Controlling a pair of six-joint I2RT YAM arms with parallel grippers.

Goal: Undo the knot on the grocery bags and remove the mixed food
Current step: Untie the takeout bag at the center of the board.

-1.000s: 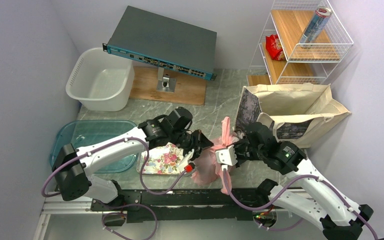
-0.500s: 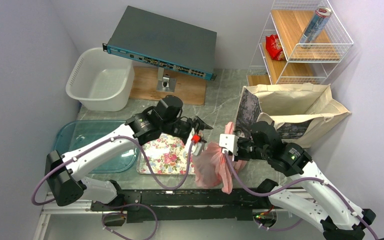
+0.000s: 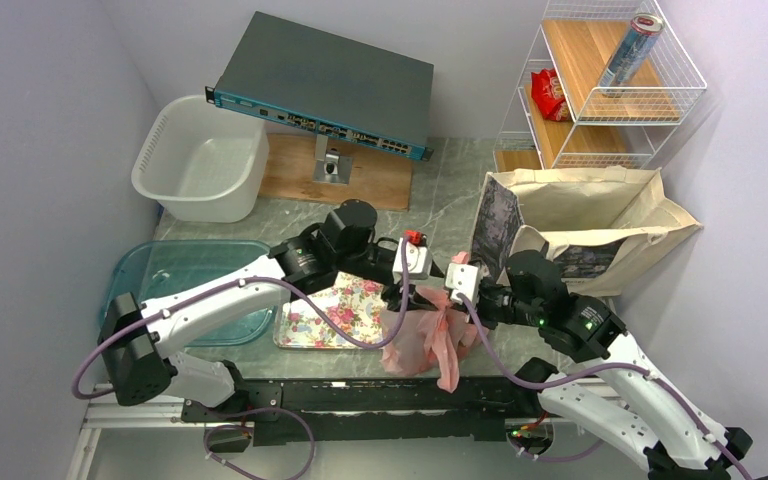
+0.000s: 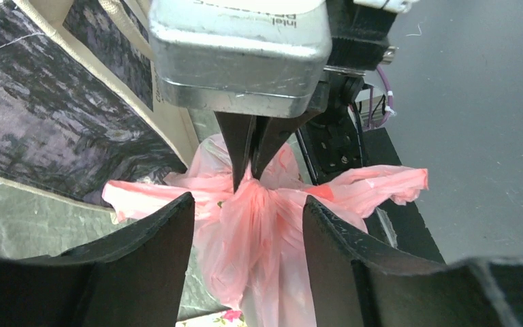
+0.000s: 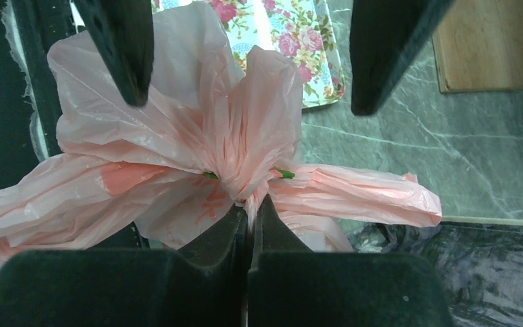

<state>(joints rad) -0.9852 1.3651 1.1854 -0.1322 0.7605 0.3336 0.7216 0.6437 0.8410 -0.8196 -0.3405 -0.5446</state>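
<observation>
While the right hand [image 5: 250, 204] pinches its fingers together on the knot [image 5: 244, 178] of the pink bag [image 3: 422, 338], at the near edge of the bench [image 3: 440, 190] just beside the canvas tote [image 3: 585, 215], the left hand [image 4: 246, 204] hangs with fingers apart on either side of that knot. To my eye the left hand should close on one loose ear only, not the whole bunch, and draw it sideways slowly, for the film looks apt to tear

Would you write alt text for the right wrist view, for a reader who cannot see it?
Closed right fingers pinch the knot of the pink bag; open left fingers hang either side above it, a floral tray behind.
</observation>
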